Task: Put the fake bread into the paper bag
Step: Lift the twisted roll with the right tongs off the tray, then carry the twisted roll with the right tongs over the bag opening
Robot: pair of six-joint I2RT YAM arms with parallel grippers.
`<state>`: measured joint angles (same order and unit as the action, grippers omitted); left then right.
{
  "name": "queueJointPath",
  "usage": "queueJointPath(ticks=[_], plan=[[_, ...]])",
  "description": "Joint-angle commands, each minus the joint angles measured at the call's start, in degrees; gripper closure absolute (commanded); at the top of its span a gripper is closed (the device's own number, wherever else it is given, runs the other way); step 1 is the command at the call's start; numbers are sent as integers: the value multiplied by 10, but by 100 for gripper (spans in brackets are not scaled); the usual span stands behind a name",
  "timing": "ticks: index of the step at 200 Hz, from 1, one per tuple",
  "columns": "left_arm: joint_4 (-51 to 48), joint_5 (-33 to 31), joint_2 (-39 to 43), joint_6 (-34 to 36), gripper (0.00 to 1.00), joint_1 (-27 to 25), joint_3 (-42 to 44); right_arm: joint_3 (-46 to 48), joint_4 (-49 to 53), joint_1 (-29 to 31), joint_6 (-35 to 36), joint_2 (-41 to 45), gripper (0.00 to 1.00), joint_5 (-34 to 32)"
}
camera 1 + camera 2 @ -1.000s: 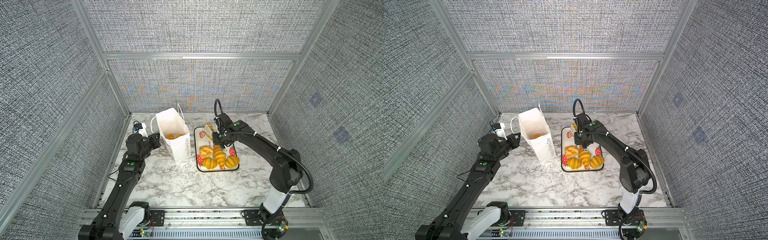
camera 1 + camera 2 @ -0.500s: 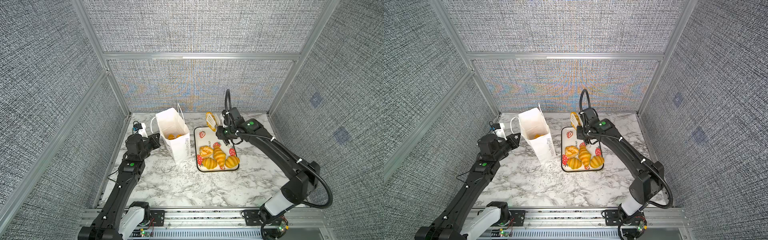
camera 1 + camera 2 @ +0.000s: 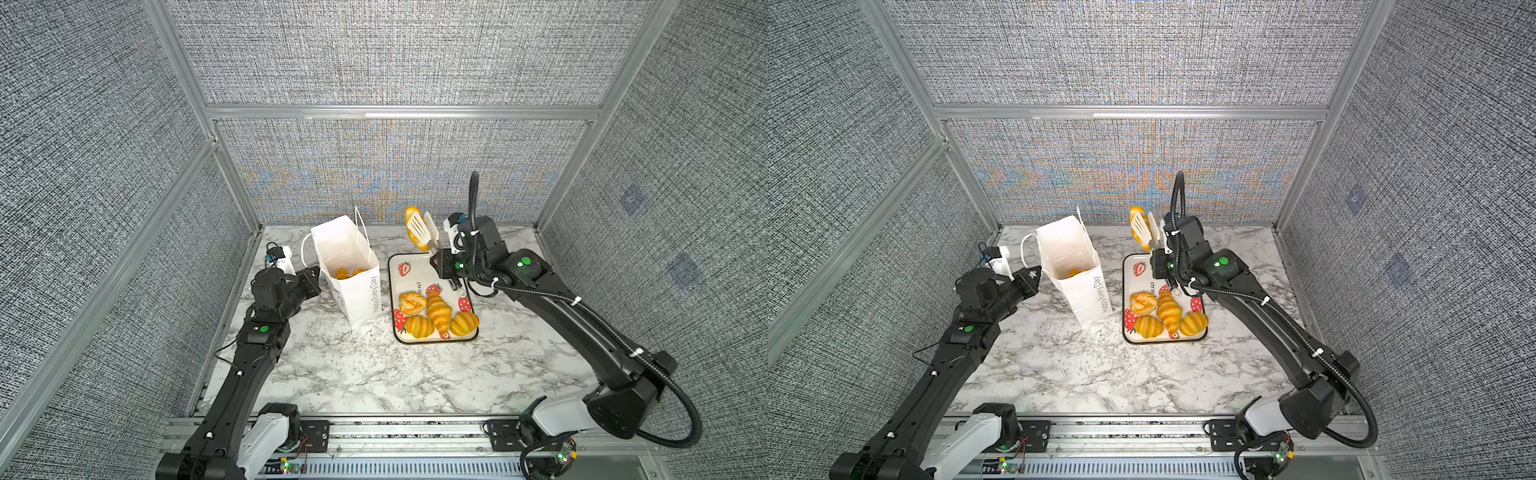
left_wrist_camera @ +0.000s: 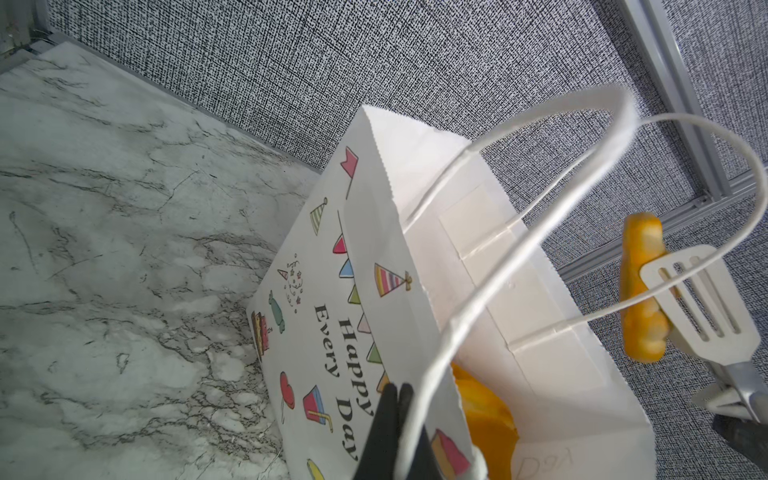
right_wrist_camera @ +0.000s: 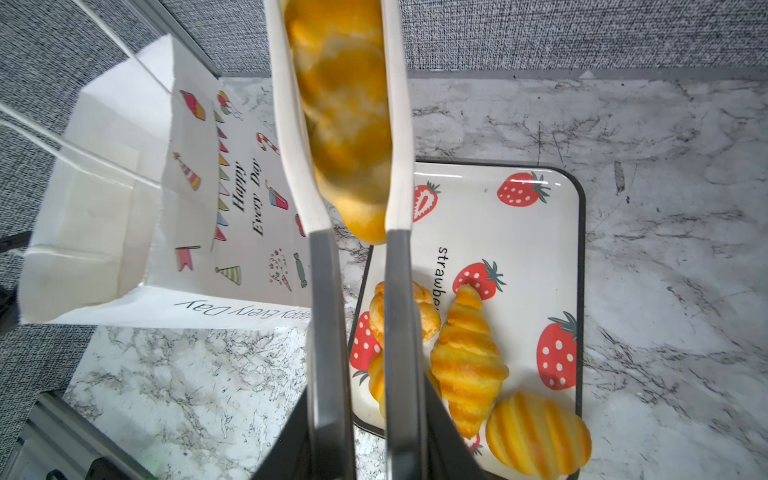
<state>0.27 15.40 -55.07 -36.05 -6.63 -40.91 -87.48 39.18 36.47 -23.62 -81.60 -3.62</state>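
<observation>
A two-armed robot is partway through carrying one piece of fake bread to a bag. The right gripper has its jaws clamped on the grey arms of white kitchen tongs. The tongs pinch a braided loaf, held in the air above the far end of the strawberry tray. The loaf is near the paper bag but not yet over its mouth.

The bag stands upright and open, just left of the tray, with some orange pastries at its bottom. The left gripper has its jaws pressed fully together at the bag's rim, beside a cord handle. Whether they pinch the cord cannot be told. Four pastries lie at the tray's near end.

The next move likely calls for swinging the loaf leftward over the opening, clear of the upright handle. Since the bag is narrow, the loaf would need tipping end-down before the grip eases.

Everything sits on a white marble-patterned table, enclosed by grey woven wall panels in an aluminium frame.
</observation>
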Motion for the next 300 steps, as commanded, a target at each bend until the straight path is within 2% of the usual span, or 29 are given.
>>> queueJointPath(ticks=[1, 70, 136, 228, 300], plan=[[-7, 4, 0, 4, 100, 0, 2, 16, -72, 14, 11, 19, 69, 2], [-5, 4, -2, 3, 100, 0, 2, 38, -129, 61, 33, 55, 69, -18], [-6, 4, 0, 4, 100, 0, 2, 34, -156, 97, 52, 56, 69, -19], [-5, 6, -1, 3, 100, 0, 2, -2, -169, 164, 83, 12, 69, -30], [-4, 6, -5, 3, 100, 0, 1, -22, -167, 191, 91, -34, 68, -26]])
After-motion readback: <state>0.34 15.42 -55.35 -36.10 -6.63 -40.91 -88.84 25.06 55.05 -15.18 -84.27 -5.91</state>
